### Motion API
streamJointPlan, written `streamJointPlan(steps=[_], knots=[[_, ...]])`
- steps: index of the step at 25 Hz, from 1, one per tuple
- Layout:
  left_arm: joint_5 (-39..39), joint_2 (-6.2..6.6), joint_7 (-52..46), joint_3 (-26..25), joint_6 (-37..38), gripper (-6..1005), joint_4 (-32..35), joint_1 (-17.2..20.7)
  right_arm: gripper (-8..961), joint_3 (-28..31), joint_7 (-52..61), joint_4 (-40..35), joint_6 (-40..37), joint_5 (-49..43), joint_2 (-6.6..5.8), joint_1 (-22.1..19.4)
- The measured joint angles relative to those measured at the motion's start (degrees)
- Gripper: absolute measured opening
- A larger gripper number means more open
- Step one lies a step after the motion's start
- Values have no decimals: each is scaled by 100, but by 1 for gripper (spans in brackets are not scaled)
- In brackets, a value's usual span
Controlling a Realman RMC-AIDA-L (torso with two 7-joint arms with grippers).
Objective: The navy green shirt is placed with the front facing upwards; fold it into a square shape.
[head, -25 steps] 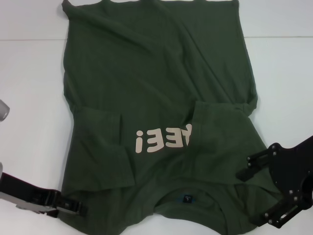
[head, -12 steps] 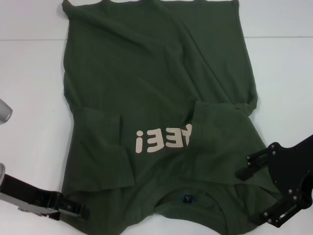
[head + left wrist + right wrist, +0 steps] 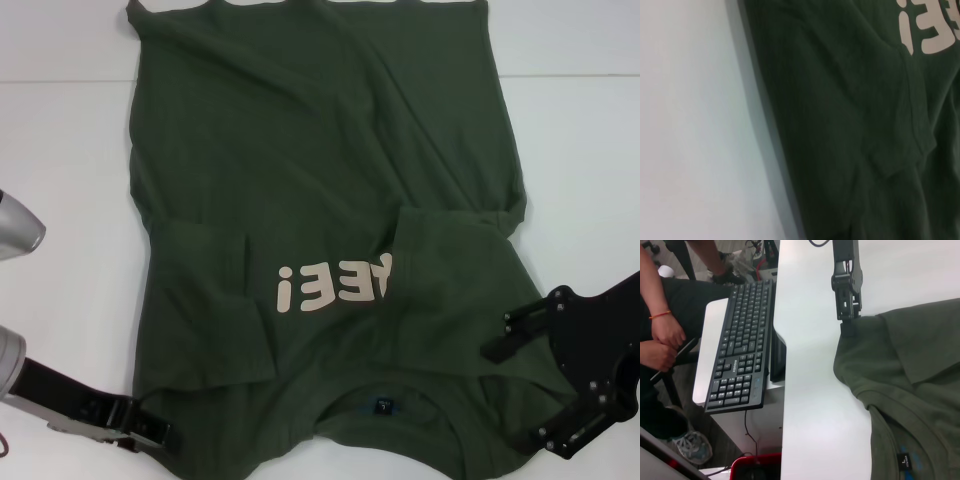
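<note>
Right gripper [image 3: 518, 392] jaws wide beside "YEE!" shirt [image 3: 320, 180]

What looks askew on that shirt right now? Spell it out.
The navy green shirt is not lying flat. Diagonal wrinkles cross its far half, and the sleeve on the robot's right is folded further in, over the last beige letter. The left gripper sits at the near left corner; the right gripper is open over the near right shoulder.

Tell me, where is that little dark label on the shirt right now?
In the head view the neck label sits inside the collar of the navy green shirt, at the edge nearest the robot, below the beige lettering, between the two grippers.
</note>
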Motion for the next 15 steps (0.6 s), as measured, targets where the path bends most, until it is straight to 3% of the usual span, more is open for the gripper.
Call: streamJointPlan(steps=[15], knots=[[-97,36,-61,-49,-31,162,-19,-86,916,101,-84,0,0,-21,-13,2]])
